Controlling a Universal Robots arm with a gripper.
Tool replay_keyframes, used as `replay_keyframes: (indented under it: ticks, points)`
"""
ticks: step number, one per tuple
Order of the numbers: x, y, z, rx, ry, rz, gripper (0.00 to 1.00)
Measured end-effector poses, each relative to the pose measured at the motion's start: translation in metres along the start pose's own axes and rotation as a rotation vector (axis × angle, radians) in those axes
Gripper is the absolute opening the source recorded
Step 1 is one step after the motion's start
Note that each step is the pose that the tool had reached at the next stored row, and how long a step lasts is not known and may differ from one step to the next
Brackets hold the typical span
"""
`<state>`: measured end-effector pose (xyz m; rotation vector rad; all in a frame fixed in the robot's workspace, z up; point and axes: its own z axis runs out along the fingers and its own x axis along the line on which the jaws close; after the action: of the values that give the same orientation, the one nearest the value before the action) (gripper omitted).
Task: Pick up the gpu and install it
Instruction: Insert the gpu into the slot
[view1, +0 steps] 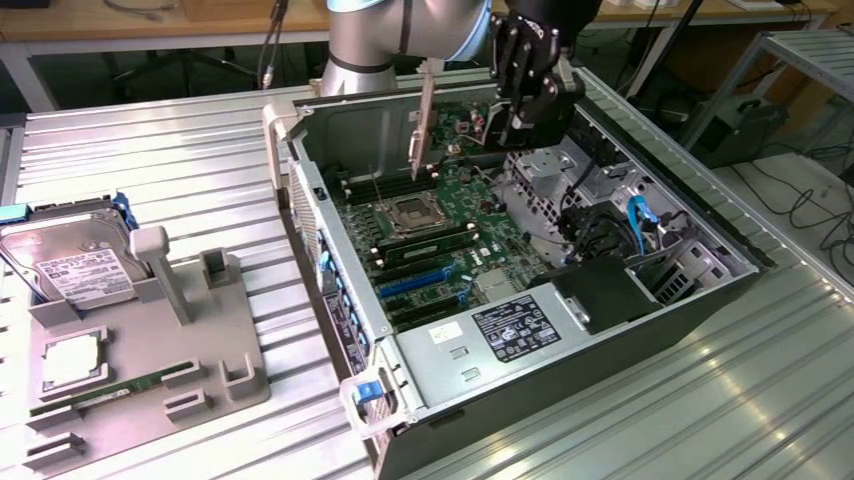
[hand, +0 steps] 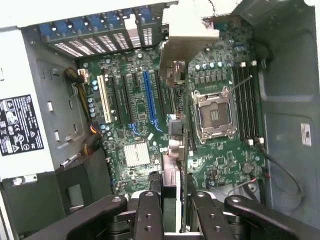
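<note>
robot gripper (view1: 527, 115) with its fingers partly closed on the graphics card (hand: 176, 75), which is picked up and hanging edge-down below the hand inside the open computer case (view1: 358, 122), above the circuit board's long slots (hand: 149, 100) and not yet seated in one.

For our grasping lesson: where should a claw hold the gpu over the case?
Pinch its flat faces near the top edge, at the end away from the bracket, coming from above: the gpu is thin and stands on edge. The claw grips it so.
</note>
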<state>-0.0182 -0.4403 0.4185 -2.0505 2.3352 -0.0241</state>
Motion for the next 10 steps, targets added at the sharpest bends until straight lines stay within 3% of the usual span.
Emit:
replay_keyframes:
  ticks: [5, 8, 10]
  points:
    - [0.0001, 0.0004, 0.0048, -0.003, -0.0012, -0.048, 0.27]
    - [0.0001, 0.0004, 0.007, -0.0078, -0.0026, -0.109, 0.27]
    - [0.0002, 0.0005, 0.0081, -0.0079, -0.0028, -0.111, 0.27]
